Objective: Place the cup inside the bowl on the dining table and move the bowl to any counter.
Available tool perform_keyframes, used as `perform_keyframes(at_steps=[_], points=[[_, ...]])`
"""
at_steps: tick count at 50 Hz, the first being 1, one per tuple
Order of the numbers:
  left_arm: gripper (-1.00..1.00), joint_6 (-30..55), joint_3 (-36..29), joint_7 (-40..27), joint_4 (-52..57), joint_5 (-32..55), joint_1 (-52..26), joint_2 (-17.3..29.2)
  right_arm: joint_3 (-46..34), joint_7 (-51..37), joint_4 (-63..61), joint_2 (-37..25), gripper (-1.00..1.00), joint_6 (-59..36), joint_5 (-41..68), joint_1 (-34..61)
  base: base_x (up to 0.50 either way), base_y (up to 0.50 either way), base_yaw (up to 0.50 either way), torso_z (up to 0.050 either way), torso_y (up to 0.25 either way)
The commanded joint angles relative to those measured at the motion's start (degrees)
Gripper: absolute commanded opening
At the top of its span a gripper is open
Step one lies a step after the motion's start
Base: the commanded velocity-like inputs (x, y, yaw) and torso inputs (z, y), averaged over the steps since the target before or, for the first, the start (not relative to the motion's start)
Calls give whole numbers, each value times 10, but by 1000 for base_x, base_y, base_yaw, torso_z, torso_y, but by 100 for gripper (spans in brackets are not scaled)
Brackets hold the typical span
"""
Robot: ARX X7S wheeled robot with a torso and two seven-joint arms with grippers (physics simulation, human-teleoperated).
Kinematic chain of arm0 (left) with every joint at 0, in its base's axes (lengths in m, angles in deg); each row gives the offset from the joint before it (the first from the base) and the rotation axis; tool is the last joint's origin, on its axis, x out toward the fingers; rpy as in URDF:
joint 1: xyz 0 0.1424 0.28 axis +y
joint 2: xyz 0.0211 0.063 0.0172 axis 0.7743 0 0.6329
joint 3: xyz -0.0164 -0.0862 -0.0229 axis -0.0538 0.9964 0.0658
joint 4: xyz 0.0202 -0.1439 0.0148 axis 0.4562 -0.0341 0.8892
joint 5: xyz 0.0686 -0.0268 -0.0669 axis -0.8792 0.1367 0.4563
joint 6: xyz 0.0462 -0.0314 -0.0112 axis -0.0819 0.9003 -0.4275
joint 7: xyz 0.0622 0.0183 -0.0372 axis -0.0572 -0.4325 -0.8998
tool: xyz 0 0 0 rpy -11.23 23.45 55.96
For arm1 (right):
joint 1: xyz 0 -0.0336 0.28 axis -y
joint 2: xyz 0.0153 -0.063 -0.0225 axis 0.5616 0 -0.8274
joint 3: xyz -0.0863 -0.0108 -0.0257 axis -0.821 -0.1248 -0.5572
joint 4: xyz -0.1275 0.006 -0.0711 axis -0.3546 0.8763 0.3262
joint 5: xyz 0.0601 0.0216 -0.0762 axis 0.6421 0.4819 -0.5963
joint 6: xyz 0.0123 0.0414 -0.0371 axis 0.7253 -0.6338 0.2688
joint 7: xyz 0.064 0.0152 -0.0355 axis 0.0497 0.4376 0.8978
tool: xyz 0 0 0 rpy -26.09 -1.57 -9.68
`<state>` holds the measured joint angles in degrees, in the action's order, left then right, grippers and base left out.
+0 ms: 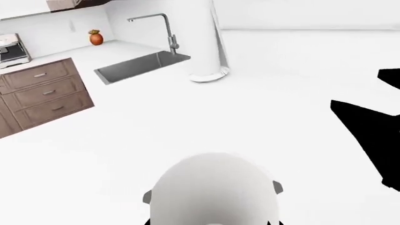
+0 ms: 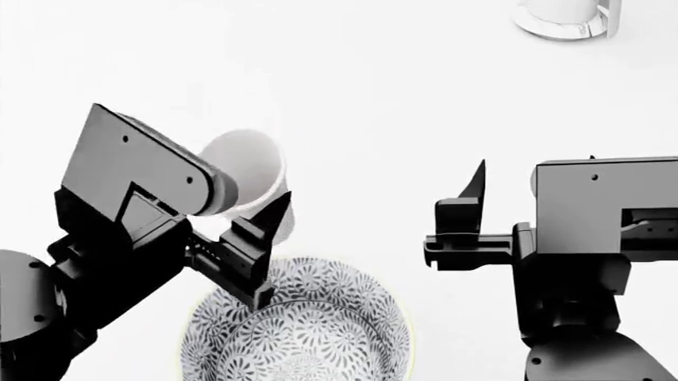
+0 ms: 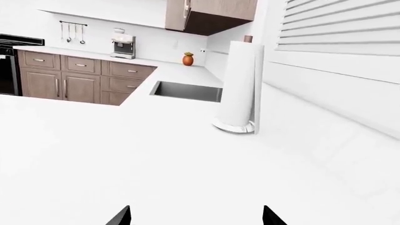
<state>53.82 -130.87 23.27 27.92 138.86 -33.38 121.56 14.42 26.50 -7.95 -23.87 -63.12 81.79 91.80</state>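
Care is called for in the step judged to be in hand, the lowering of the small plain white tapered cup (image 2: pixel 246 168) into the deep round bowl with the black-and-white leaf pattern and pale rim (image 2: pixel 297 325): the cup is best brought over the middle of the bowl, turned upright, and released only when low inside, so that it is not tipped against the rim or dropped onto the plain white dining surface (image 2: pixel 402 95). The cup is held tilted in the left claw (image 2: pixel 257 238), its open mouth turned outward, just beyond the far edge of the bowl and not yet inside it; in the left wrist view its rounded white body (image 1: pixel 216 192) fills the near foreground. The left arm is reached in from the side, its claw angled down toward the bowl's rim. The right claw (image 2: pixel 466 214) is held wide and empty, well apart from the bowl, with only two dark fingertips (image 3: pixel 120 216) seen in its wrist view. A white roll on a silvery round base (image 2: pixel 567 17) is set far across the surface.
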Motion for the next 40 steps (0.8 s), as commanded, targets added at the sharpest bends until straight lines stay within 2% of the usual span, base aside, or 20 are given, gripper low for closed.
perform_keyframes(at_steps=[1,7,21,32,40], points=[[-100,11,-5,-29,141,49,31,63,-4,-5,-6,0,100,-8,1,4,0,0,0,0,0],[-100,38,-24,7,107,48,15,37,-11,-3,1,3,100,-5,-3,6,0,0,0,0,0],[-100,26,-40,43,58,27,45,23,-14,-3,4,2,100,-8,0,7,0,0,0,0,0],[-100,19,-52,58,39,17,64,3,-17,0,9,2,100,-12,2,8,0,0,0,0,0],[-100,23,-51,58,43,27,65,5,-19,5,10,1,100,-13,6,8,0,0,0,0,0]])
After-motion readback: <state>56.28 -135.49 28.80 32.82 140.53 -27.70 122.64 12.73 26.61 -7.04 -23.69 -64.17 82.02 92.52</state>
